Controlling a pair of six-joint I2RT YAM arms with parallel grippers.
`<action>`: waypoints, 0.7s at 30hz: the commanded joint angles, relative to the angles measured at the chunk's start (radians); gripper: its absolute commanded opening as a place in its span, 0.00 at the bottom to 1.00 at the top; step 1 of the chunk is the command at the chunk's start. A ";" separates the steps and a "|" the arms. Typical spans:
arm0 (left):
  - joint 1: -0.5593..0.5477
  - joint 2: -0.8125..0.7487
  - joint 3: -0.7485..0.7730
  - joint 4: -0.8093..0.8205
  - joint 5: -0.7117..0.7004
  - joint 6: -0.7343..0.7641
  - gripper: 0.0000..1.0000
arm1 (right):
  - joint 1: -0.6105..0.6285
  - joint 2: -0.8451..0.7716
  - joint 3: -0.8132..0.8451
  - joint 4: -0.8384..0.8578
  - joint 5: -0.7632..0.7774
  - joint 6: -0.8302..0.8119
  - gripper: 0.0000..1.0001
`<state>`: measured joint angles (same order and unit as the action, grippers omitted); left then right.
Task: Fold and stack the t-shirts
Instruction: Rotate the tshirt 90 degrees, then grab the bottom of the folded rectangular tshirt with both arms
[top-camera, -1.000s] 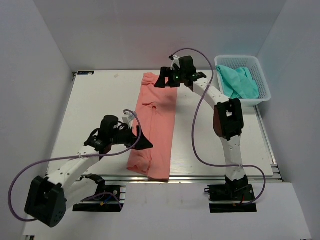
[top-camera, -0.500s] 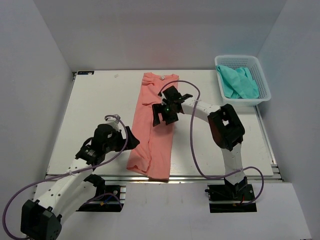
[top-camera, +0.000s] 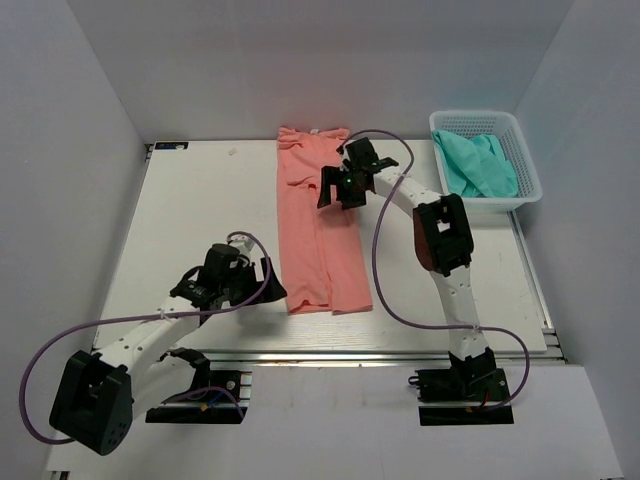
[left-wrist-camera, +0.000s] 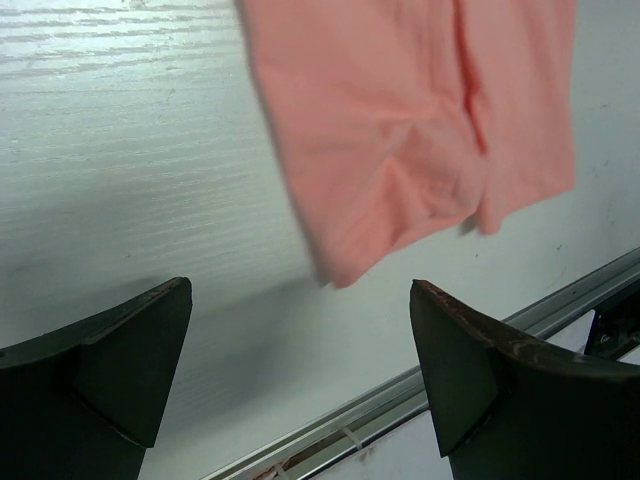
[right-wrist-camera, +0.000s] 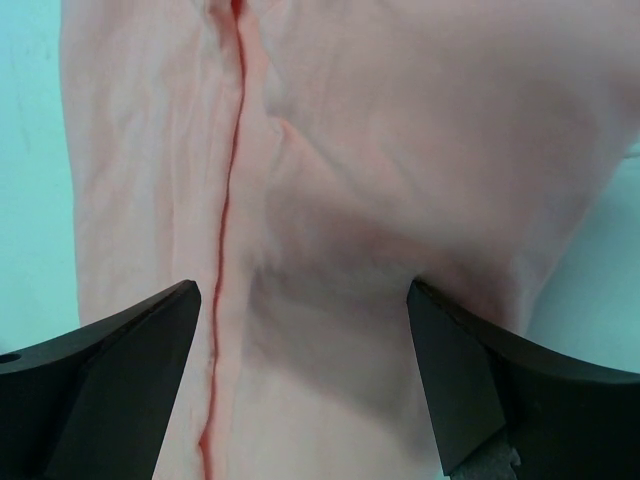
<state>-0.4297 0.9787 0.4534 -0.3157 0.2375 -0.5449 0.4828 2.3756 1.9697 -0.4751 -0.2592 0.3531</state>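
Both grippers stood spread and holding nothing. The right gripper (right-wrist-camera: 303, 300) hovered low over the upper part of the salmon-pink t-shirt (top-camera: 318, 240), its fingers straddling the line where the two folded-in sides met. The left gripper (left-wrist-camera: 300, 295) sat just off the hem's left corner, with bare counter (top-camera: 200, 220) between its fingers.

Half a second before, the shirt had lain slanted with its hem right at the near edge. By this moment it had been drawn up the counter and straightened. It made a long narrow strip with its collar at the far edge and its hem well back from the near rail. To my eye that meant the lengthwise fold was finished and the cloth let go, with the crosswise fold still to come.

For room, the whole left half of the counter lay open beside the strip. On the right a narrower band ran between the shirt and the white basket (top-camera: 470, 117) at the far right corner, where the teal-green t-shirt (top-camera: 478, 165) waited in a heap. The collar had no slack left toward the far edge, so I'd guess any fold would have to bring the hem upward.
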 joint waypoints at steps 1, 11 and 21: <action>-0.003 0.038 0.033 0.036 0.058 0.034 1.00 | -0.027 -0.011 0.061 -0.046 -0.018 -0.101 0.90; -0.063 0.230 0.071 0.110 0.148 0.071 0.98 | -0.024 -0.482 -0.389 0.164 0.014 -0.217 0.90; -0.216 0.293 0.133 0.007 0.014 0.155 0.68 | -0.039 -0.771 -0.885 0.145 0.133 -0.105 0.90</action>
<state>-0.6140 1.2598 0.5552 -0.2695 0.3065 -0.4339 0.4503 1.6375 1.1717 -0.3130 -0.1680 0.2108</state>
